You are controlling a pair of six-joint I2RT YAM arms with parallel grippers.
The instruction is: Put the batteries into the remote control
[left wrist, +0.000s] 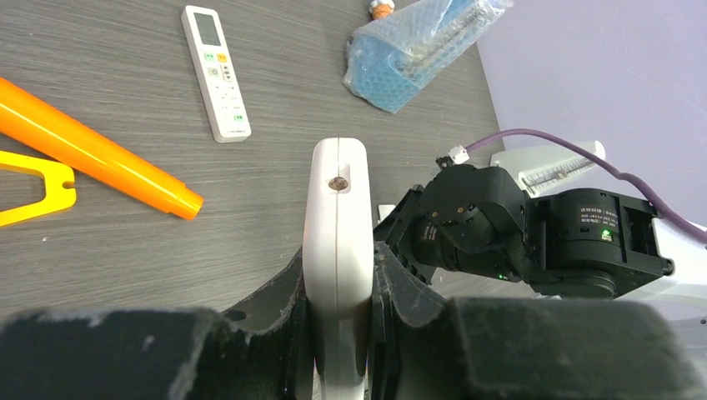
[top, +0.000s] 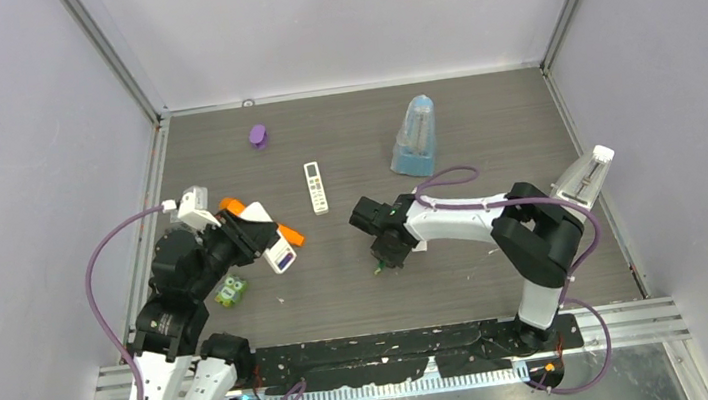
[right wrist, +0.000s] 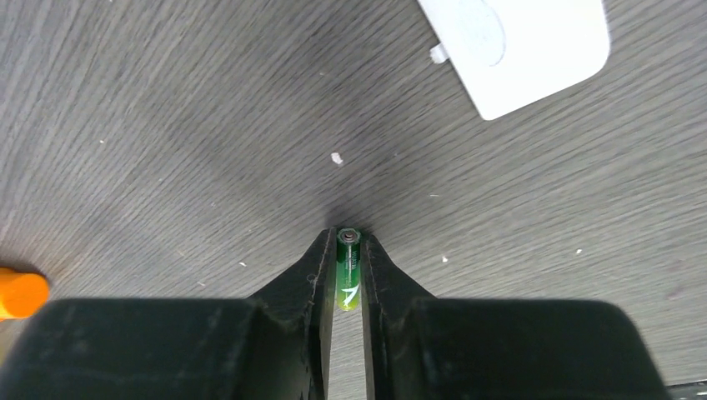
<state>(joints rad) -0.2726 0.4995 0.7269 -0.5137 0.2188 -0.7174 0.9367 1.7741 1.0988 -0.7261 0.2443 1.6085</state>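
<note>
My left gripper (left wrist: 338, 279) is shut on a white remote control (left wrist: 336, 217), held edge-on above the table; from above, the remote control (top: 281, 257) juts out of the left gripper (top: 266, 242) toward the table's middle. A thin green battery (right wrist: 348, 271) lies flat between the fingers of my right gripper (right wrist: 346, 250), whose pads press its sides, close to the wood. In the top view the right gripper (top: 382, 260) points down at mid-table with the green battery (top: 378, 270) at its tip. A purple-blue battery shows in the held remote control.
A white cover plate (right wrist: 517, 50) lies just beyond the right gripper. A second white remote (top: 315, 186) lies face up at centre. An orange tube (left wrist: 92, 154), a green toy (top: 232, 290), a purple object (top: 258, 135) and a bubble-wrapped blue pack (top: 415, 138) lie around.
</note>
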